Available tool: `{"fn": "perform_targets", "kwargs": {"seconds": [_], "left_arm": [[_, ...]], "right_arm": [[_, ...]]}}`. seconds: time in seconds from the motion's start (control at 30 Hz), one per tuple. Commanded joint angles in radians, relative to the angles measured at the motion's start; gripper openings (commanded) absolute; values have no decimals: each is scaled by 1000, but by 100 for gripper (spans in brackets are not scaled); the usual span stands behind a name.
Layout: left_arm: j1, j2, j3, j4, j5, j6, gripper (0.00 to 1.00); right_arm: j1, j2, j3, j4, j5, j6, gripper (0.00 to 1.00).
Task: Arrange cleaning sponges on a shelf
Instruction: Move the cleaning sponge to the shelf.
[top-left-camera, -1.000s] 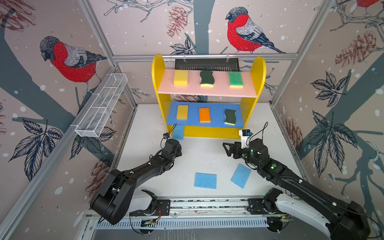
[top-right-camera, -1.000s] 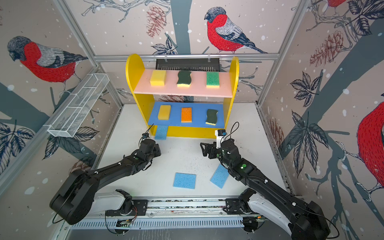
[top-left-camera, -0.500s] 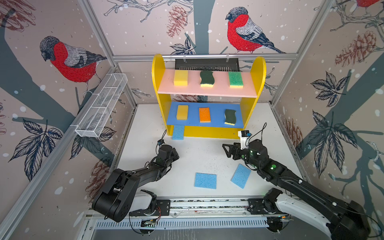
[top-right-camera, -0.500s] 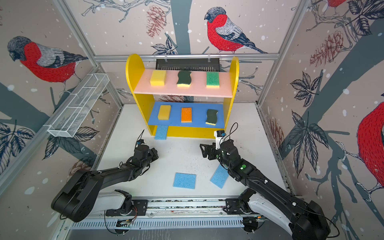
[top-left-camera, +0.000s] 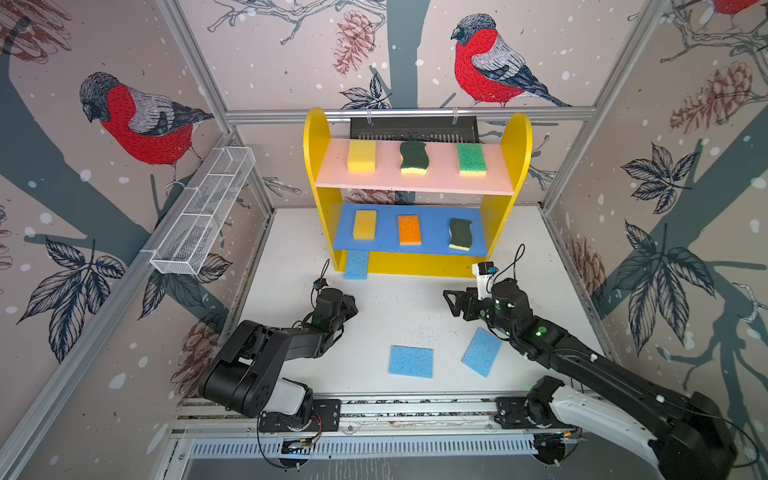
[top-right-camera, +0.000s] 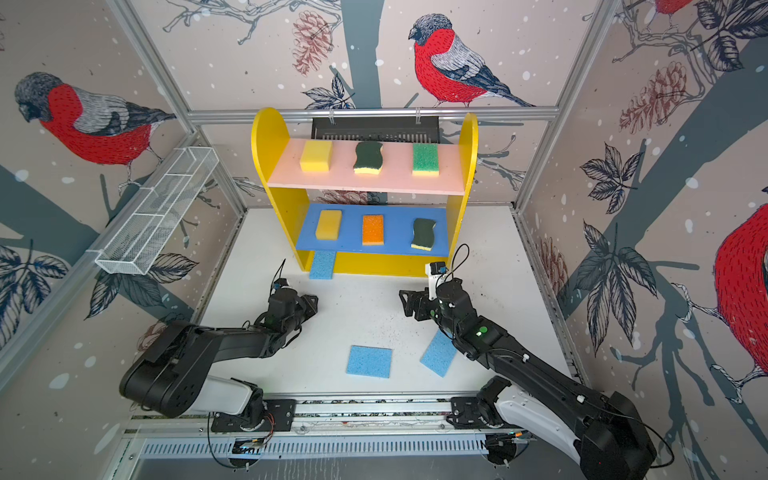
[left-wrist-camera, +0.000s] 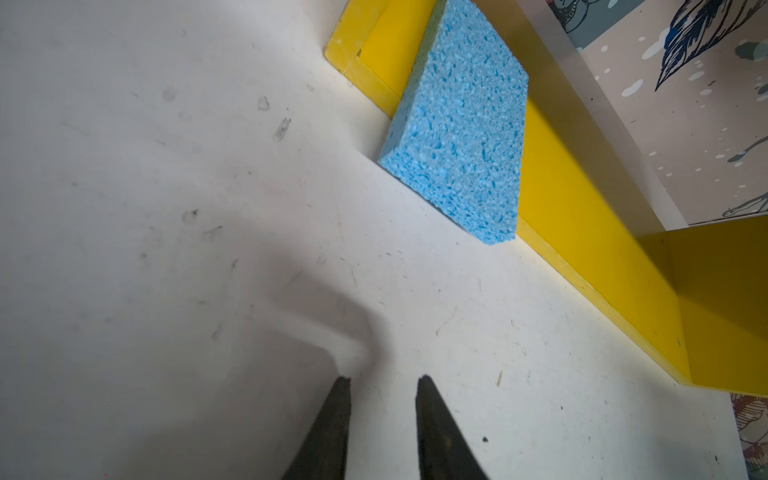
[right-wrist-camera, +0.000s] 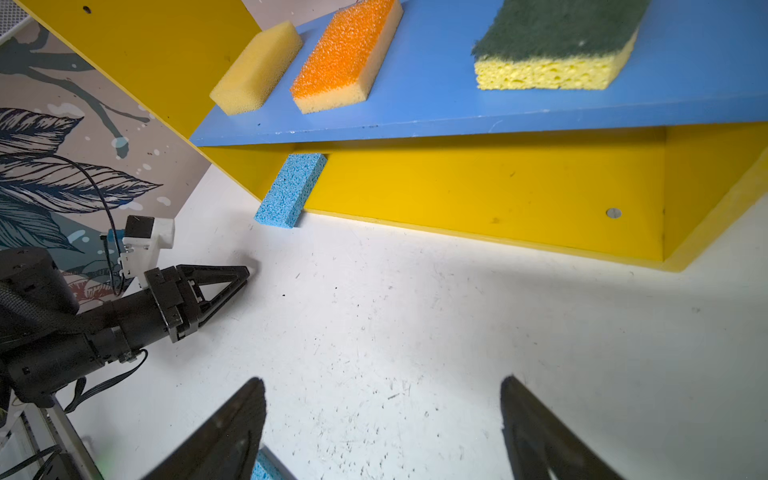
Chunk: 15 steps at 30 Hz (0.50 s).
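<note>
The shelf (top-left-camera: 316, 166) stands at the back of the white table. Its pink board holds a yellow sponge (top-left-camera: 361, 156), a wavy dark-green one (top-left-camera: 413, 157) and a bright-green one (top-left-camera: 471, 158). On the blue board lie a yellow (top-left-camera: 365, 224), an orange (right-wrist-camera: 345, 58) and a wavy dark-green sponge (right-wrist-camera: 552, 50). A light-blue sponge (left-wrist-camera: 461, 133) lies partly on the yellow bottom level at its left end, sticking out onto the table. Two more light-blue sponges (top-left-camera: 411, 361) (top-left-camera: 482, 351) lie flat near the front. My left gripper (left-wrist-camera: 384, 378) is narrowly open and empty, short of the shelf. My right gripper (right-wrist-camera: 380, 380) is wide open and empty.
A white wire-mesh basket (top-left-camera: 203, 216) hangs on the left wall. A black slotted tray (top-left-camera: 413, 129) hangs behind the shelf top. The arms' mounting rail (top-left-camera: 415, 409) runs along the front edge. Patterned walls close in three sides.
My left arm has come down a little toward the table, and its jaws have parted from shut. The light-blue sponge stays at the shelf. The right arm has barely moved.
</note>
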Motion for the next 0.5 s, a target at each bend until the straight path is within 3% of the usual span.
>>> {"fn": "perform_targets", "kwargs": {"seconds": [0.0, 0.47], "left_arm": [[7, 29, -4, 89, 19, -11, 28], [87, 279, -39, 493, 161, -88, 25]], "right_arm": [[1, 8, 5, 27, 11, -15, 88], [1, 40, 11, 36, 21, -32, 89]]}}
